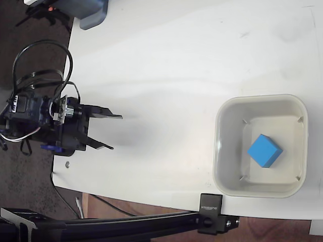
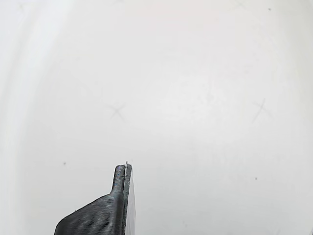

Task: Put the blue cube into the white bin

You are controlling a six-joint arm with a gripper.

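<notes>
Reference landmark: the white bin (image 1: 261, 145).

Nearest the fixed camera, below the bin in the picture, a black clamp block (image 1: 211, 213) grips the table edge and joins a dark rail (image 1: 101, 227) running off to the left.

Next, the white bin itself stands on the white table (image 1: 166, 75), close to that near edge. The blue cube (image 1: 264, 150) lies inside it, flat on the bin floor and roughly central, clear of all four walls. On this evidence the placement appears complete.

Level with the bin but well apart to its left, the gripper (image 1: 117, 132) rests at the table's left edge. Its two fingers stand spread apart with nothing between them, tips directed toward the bin. In the wrist view only one dark finger (image 2: 115, 205) shows, over bare table surface; neither bin nor cube appears there.

Farthest from the camera, well above and left of the bin, a grey-blue box (image 1: 93, 12) sits at the table corner.

Handling assessment: the cube looks rigid, light and smooth-faced, with sharp edges, so probably not fragile. If regrasping were required, take it from above on two opposite flat faces, fingers aligned with the cube's rotated orientation, keeping clear of the bin walls.
</notes>
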